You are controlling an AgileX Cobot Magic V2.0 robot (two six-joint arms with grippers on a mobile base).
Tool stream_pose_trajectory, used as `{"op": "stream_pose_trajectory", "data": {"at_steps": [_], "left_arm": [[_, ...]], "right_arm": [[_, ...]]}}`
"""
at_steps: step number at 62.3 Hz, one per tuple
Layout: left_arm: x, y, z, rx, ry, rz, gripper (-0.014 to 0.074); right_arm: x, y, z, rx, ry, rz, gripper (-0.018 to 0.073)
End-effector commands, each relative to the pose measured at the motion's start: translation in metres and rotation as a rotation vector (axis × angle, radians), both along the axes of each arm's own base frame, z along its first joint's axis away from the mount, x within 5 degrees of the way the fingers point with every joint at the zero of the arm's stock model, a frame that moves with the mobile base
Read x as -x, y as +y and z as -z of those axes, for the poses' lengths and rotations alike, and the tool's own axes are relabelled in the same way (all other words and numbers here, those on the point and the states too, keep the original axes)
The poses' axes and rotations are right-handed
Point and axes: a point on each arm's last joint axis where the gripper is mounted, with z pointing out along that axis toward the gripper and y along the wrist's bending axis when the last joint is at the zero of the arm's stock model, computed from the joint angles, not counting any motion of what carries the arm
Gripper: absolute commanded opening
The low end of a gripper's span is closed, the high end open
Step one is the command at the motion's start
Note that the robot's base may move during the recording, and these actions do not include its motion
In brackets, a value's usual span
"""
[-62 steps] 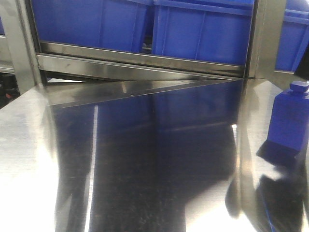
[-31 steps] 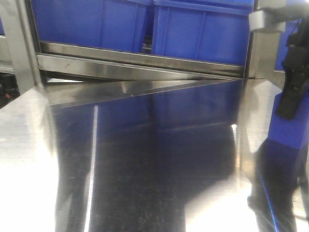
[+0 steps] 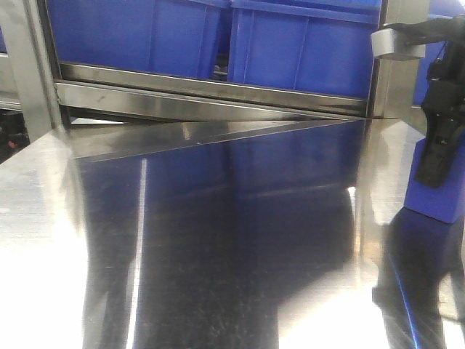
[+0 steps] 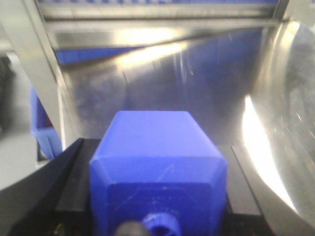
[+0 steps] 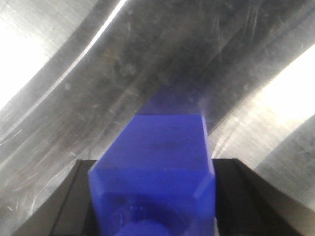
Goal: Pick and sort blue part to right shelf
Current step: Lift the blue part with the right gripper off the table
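Observation:
In the front view a blue part (image 3: 443, 198), a blocky plastic piece, is at the steel table's far right edge. My right gripper (image 3: 434, 169) reaches down over it, its black fingers along the part's sides. In the right wrist view the gripper (image 5: 152, 169) is shut on this blue part (image 5: 162, 147) over the table. In the left wrist view my left gripper (image 4: 158, 167) is shut on another blue part (image 4: 157, 147), facing the shelf. The left gripper is out of the front view. The right shelf's steel front rail (image 3: 218, 91) runs under the blue bins (image 3: 298, 43).
A reflective steel table (image 3: 182, 240) fills the front view. A steel shelf post (image 3: 29, 65) stands at the left and another (image 3: 392, 80) at the right. In the left wrist view a steel rail (image 4: 162, 34) crosses the top and a post (image 4: 34, 73) stands at the left.
Two seconds ago the blue part stood alone at the right edge. My right gripper has come down from above and its fingers now lie along the part's sides.

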Motion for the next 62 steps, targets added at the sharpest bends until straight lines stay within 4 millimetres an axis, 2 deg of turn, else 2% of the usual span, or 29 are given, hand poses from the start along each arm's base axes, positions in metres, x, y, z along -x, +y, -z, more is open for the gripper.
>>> {"op": "stream_pose_trajectory", "data": {"at_steps": [1, 8, 18, 26, 34, 39, 47, 56, 62], "left_arm": [[0.013, 0.005, -0.015, 0.037, -0.171, 0.000, 0.0333], [0.029, 0.010, -0.008, 0.050, -0.217, -0.002, 0.0313], [0.053, 0.017, 0.002, 0.077, -0.283, -0.003, 0.0312], [0.069, 0.023, 0.007, 0.084, -0.333, -0.007, 0.0312], [0.081, 0.028, 0.014, 0.080, -0.334, -0.016, 0.0312], [0.086, 0.033, 0.018, 0.095, -0.312, -0.060, 0.0312], [0.095, 0.044, 0.019, 0.110, -0.329, -0.148, 0.0312], [0.101, 0.047, 0.019, 0.112, -0.360, -0.155, 0.0312], [0.101, 0.047, 0.019, 0.113, -0.361, -0.155, 0.0312]], "right_arm": [[0.001, 0.000, -0.019, -0.008, -0.052, -0.009, 0.0257], [0.001, 0.002, -0.023, -0.034, -0.044, 0.015, 0.0257], [0.002, 0.004, -0.043, -0.075, -0.111, 0.095, 0.0257], [0.010, 0.003, -0.070, -0.104, -0.221, 0.178, 0.0256], [0.026, 0.000, -0.106, -0.149, -0.379, 0.255, 0.0255], [0.041, -0.002, -0.128, -0.179, -0.490, 0.287, 0.0242], [0.072, -0.006, -0.150, -0.217, -0.631, 0.319, 0.0195], [0.117, -0.010, -0.156, -0.240, -0.714, 0.326, 0.0193], [0.142, -0.012, -0.148, -0.251, -0.725, 0.328, 0.0193]]}}
